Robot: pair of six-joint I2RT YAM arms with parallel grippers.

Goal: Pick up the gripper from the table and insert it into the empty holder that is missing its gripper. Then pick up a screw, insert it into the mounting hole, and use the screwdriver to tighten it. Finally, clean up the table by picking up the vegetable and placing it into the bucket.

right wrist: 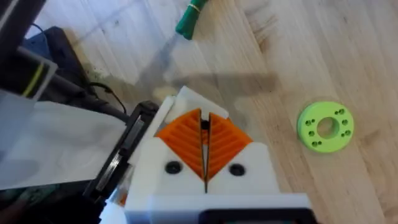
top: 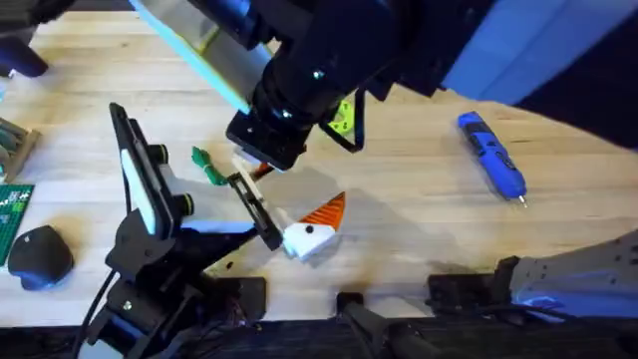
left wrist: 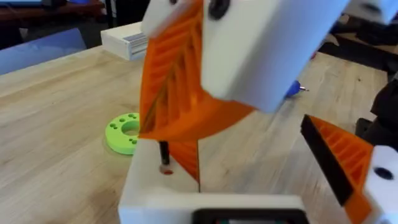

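Note:
My left gripper [top: 267, 204] lies open near the table's middle. One of its fingers is a white block with an orange fin [top: 317, 227]. The other is the white holder [left wrist: 155, 199], with the orange ribbed gripper [left wrist: 185, 155] standing in it. My right gripper [right wrist: 205, 118] hangs over the holder, its orange pads [left wrist: 177, 81] shut on a small dark screw [left wrist: 164, 152]. The screw's tip sits at the mounting hole [left wrist: 166, 169]. The blue screwdriver [top: 491, 155] lies to the right. The dark-green vegetable [top: 206, 167] lies just left of the grippers. The bucket is out of view.
A bright green holed disc [right wrist: 325, 126] lies beside the grippers. A white box [left wrist: 127, 40] stands further off. A dark rounded object [top: 40, 257] and a green board [top: 12, 214] sit at the left edge. My right arm [top: 329, 60] looms over the table's back middle.

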